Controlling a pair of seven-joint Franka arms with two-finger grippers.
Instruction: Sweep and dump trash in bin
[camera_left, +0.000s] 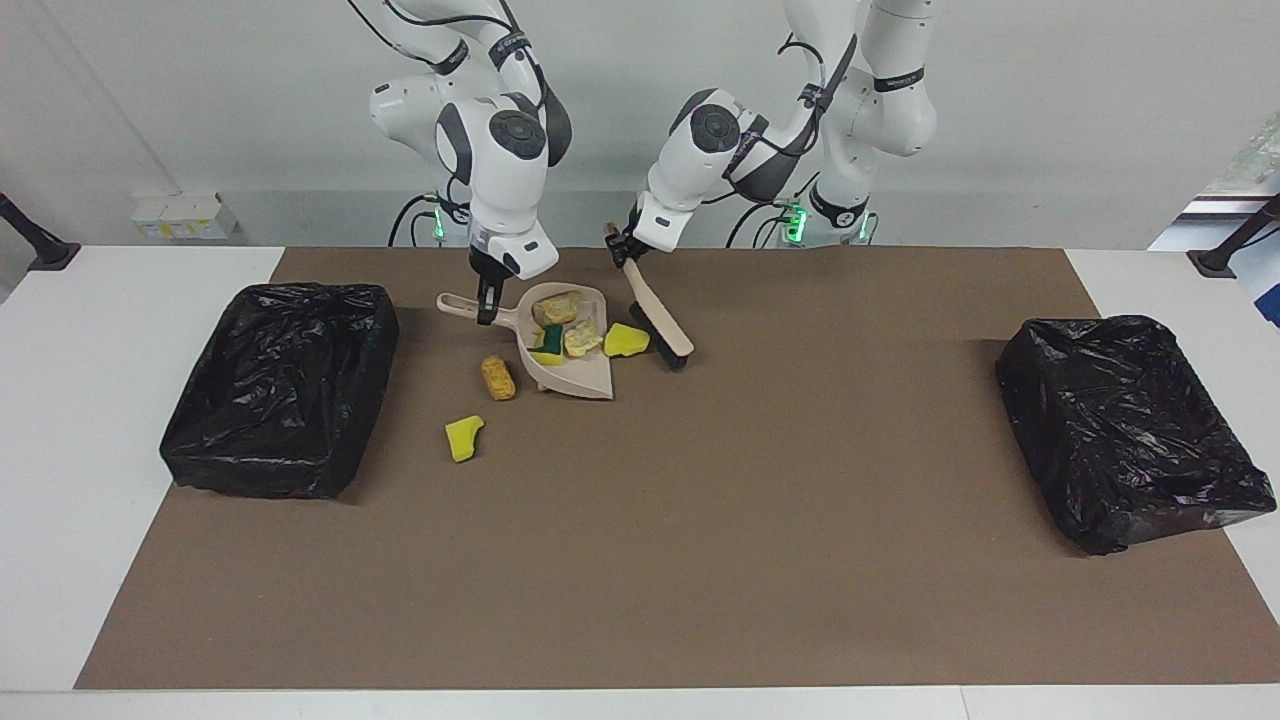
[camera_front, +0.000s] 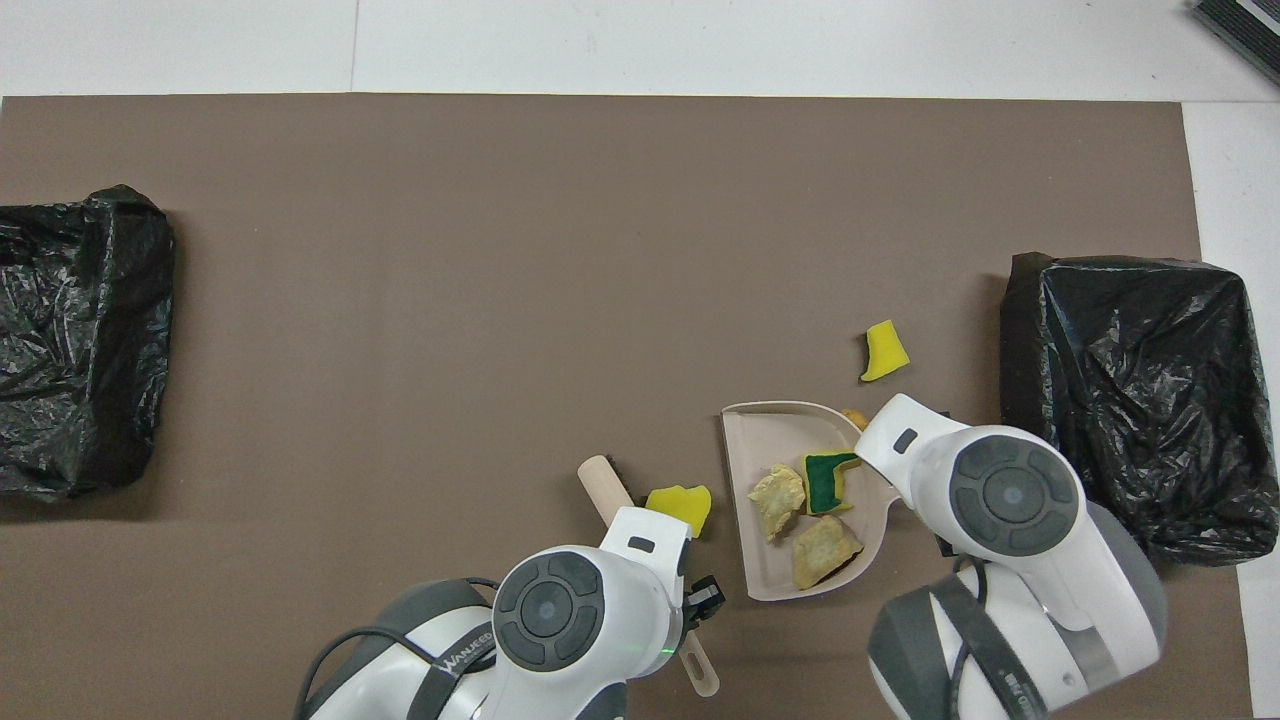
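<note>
Trash lay in two groups near the robots, toward the right arm's end of the bench (camera_left: 60, 420). Three pieces sat in the beige dustpan (camera_left: 585, 380): a tan foam chunk (camera_left: 556, 307), a second tan chunk (camera_left: 583, 337) and a green-and-yellow sponge piece (camera_left: 549, 345). The right gripper (camera_left: 487, 308) had its jaws clamped on the dustpan's handle, which pointed toward the black bin (camera_left: 282, 386) at that end of the bench. A yellow sponge piece (camera_left: 626, 341) lay on the brown mat (camera_left: 700, 520) between the dustpan's side and the brush (camera_left: 658, 328), touching or nearly touching both. The left gripper (camera_left: 622, 250) had its jaws pinched on the brush's handle, with the brush slanting down so that its dark bristles met the mat. An orange foam chunk (camera_left: 497, 378) lay on the mat just beside the dustpan, on the side toward the nearby bin. Another yellow sponge scrap (camera_left: 463, 437) lay farther from the robots than the orange chunk, apart from the dustpan. A second black bin (camera_left: 1125, 430) stood at the left arm's end of the bench, well apart from everything else.
</note>
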